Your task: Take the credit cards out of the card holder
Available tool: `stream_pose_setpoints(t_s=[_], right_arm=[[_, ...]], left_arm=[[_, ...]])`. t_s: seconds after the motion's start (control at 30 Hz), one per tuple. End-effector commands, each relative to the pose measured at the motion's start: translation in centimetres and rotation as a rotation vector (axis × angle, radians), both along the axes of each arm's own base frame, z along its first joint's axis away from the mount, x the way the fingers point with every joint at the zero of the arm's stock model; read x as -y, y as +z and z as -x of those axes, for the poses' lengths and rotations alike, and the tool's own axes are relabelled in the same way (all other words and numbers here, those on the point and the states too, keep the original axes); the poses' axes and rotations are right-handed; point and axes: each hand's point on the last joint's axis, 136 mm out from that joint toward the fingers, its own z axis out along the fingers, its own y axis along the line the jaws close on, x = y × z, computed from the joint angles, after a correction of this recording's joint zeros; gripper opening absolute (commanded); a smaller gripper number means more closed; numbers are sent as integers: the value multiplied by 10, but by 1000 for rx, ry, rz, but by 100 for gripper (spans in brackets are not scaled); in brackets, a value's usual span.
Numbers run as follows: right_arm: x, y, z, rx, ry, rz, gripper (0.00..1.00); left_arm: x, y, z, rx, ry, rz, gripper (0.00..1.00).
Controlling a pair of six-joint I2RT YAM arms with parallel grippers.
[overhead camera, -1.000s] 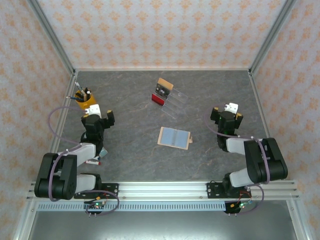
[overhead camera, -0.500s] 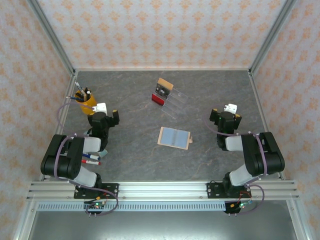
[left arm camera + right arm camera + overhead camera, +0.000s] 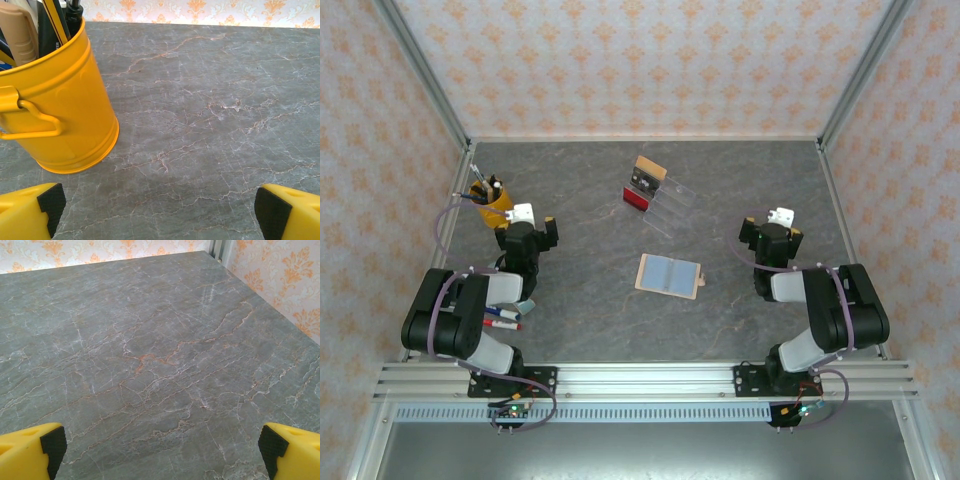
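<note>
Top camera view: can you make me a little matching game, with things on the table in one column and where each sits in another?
Things:
1. yellow metal bucket of pens
2. open tan leather-like card holder
3. red plastic credit card
4. loose red and blue marker pens

Places:
A. middle of the grey marble-patterned table
B. far left side
C. at the clear acrylic stand
D. near left edge

Pairs: 1-B, 2-A, 3-C, 4-D.

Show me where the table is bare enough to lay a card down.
The grey marble tabletop lies bare between the open tan bifold wallet and the right gripper, and between wallet and left gripper. Crowded: around the yellow metal pail far left, and the clear acrylic slotted stand holding cards.
</note>
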Motion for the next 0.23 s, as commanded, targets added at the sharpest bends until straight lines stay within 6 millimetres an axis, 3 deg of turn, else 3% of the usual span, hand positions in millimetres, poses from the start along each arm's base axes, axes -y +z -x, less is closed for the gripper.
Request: stream_pose_setpoints(t_s=[0.0, 0.17, 0.2], right_arm=[[3, 9, -6, 38, -21, -18, 100], [2, 11, -5, 49, -10, -16, 100], [-11, 10, -5, 52, 74, -21, 100]], left_arm=[[-4, 7, -4, 8, 18, -28, 100], [-4, 7, -4, 7, 18, -28, 100], [-4, 7, -4, 8, 18, -28, 100]])
